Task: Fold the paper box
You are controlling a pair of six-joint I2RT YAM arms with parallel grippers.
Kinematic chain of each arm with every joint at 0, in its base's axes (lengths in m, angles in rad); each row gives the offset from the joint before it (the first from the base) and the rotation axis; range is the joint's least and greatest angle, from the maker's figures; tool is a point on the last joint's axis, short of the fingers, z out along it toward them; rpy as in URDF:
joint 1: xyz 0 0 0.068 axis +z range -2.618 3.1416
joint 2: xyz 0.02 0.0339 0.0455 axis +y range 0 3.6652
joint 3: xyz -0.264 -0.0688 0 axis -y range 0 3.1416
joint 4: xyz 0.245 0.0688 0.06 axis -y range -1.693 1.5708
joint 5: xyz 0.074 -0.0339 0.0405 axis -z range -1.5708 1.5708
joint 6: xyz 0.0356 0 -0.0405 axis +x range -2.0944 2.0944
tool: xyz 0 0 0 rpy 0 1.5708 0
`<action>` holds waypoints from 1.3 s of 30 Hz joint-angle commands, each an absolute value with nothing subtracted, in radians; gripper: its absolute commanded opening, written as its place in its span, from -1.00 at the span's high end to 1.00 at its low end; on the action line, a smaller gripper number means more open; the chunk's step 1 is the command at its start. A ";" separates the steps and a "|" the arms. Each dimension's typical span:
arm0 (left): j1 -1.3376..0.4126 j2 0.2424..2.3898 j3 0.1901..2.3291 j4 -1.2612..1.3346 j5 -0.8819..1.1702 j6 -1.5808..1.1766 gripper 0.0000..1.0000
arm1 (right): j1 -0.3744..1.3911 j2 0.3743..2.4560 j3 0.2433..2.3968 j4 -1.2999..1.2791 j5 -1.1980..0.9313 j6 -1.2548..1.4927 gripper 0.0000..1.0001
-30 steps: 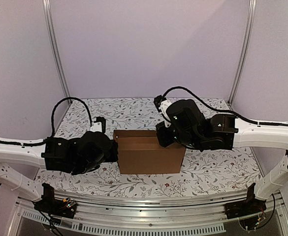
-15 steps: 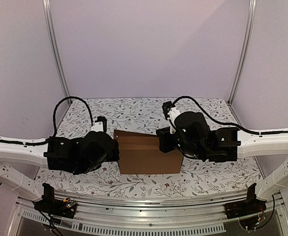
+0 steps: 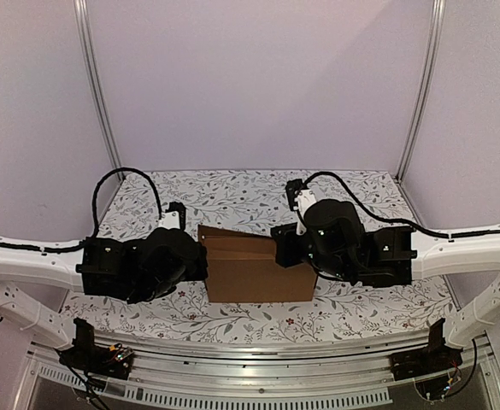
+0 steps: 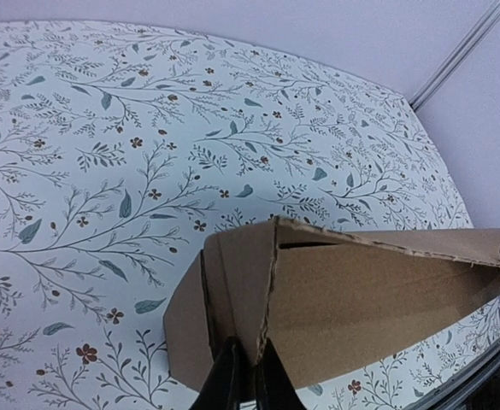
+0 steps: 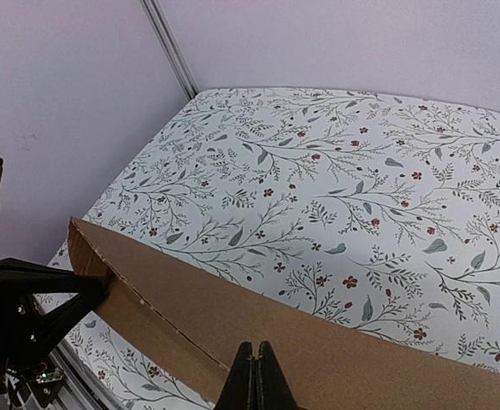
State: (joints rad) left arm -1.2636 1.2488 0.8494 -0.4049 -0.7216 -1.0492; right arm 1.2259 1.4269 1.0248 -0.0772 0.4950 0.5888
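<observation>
Your left gripper (image 4: 248, 380) has its fingers nearly together, pinching a folded end edge of the paper box (image 4: 361, 295) — the card sits right between them. Your right gripper (image 5: 254, 376) is closed tight, tips against the box's long panel (can't tell if any card is actually caught in there). The box stands mid-way across the floral table (image 3: 232, 192), top open — left gripper at its left end, right gripper at its right.

Table (image 3: 232, 192) with white floral-print cover. Brown paper box (image 3: 254, 278) stands on it, mid-width, nearer front edge. Base seemingly flat on cover, ends partly hidden.
</observation>
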 commanded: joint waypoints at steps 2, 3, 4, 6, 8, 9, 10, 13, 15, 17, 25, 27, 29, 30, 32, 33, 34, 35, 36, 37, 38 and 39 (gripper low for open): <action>-1.301 1.313 0.771 -0.688 -0.515 -1.054 0.76 | 1.261 1.497 0.935 -0.282 0.406 0.636 1.00; -1.302 1.306 0.776 -0.695 -0.520 -1.053 0.71 | 1.260 1.497 0.933 -0.282 0.408 0.638 1.00; -1.301 1.300 0.779 -0.701 -0.523 -1.050 0.66 | 1.260 1.497 0.930 -0.282 0.408 0.640 1.00; -1.301 1.283 0.784 -0.709 -0.526 -1.047 0.56 | 1.260 1.499 0.925 -0.282 0.408 0.645 1.00; -1.301 1.265 0.787 -0.713 -0.524 -1.040 0.47 | 1.261 1.500 0.918 -0.281 0.410 0.649 1.00; -1.301 1.254 0.787 -0.713 -0.522 -1.036 0.42 | 1.262 1.500 0.915 -0.282 0.412 0.650 1.00; -1.301 1.244 0.785 -0.717 -0.519 -1.034 0.36 | 1.261 1.501 0.912 -0.282 0.413 0.654 1.00; -1.301 1.207 0.780 -0.728 -0.510 -1.023 0.23 | 1.261 1.505 0.903 -0.283 0.416 0.659 1.00; -1.301 1.181 0.777 -0.736 -0.503 -1.015 0.17 | 1.262 1.505 0.899 -0.282 0.421 0.664 1.00; -1.301 1.153 0.773 -0.739 -0.493 -1.001 0.10 | 1.262 1.509 0.896 -0.285 0.431 0.666 1.00; -1.289 1.022 0.776 -0.751 -0.439 -0.910 0.05 | 1.261 1.522 0.923 -0.311 0.466 0.674 1.00; -1.273 0.979 0.776 -0.763 -0.424 -0.897 0.06 | 1.261 1.530 0.937 -0.326 0.472 0.674 1.00; -1.251 0.932 0.774 -0.788 -0.418 -0.888 0.06 | 1.262 1.542 0.949 -0.336 0.476 0.673 1.00; -1.238 0.912 0.771 -0.797 -0.415 -0.884 0.06 | 1.261 1.545 0.956 -0.340 0.478 0.672 1.00; -1.210 0.874 0.766 -0.815 -0.411 -0.876 0.07 | 1.258 1.551 0.969 -0.345 0.480 0.669 1.00; -1.201 0.856 0.765 -0.825 -0.410 -0.872 0.07 | 1.257 1.555 0.976 -0.345 0.480 0.667 1.00; -1.191 0.840 0.768 -0.826 -0.408 -0.866 0.07 | 1.255 1.557 0.982 -0.347 0.479 0.661 1.00; -1.183 0.821 0.770 -0.824 -0.404 -0.857 0.07 | 1.253 1.559 0.987 -0.350 0.477 0.658 1.00; -1.175 0.812 0.775 -0.820 -0.400 -0.846 0.07 | 1.251 1.564 0.992 -0.352 0.476 0.656 1.00; -1.163 0.802 0.783 -0.816 -0.391 -0.833 0.07 | 1.250 1.566 0.996 -0.353 0.473 0.653 1.00; -1.151 0.801 0.793 -0.812 -0.382 -0.814 0.08 | 1.250 1.568 1.001 -0.355 0.471 0.650 1.00; -1.139 0.804 0.803 -0.806 -0.371 -0.798 0.08 | 1.249 1.571 1.002 -0.356 0.470 0.648 1.00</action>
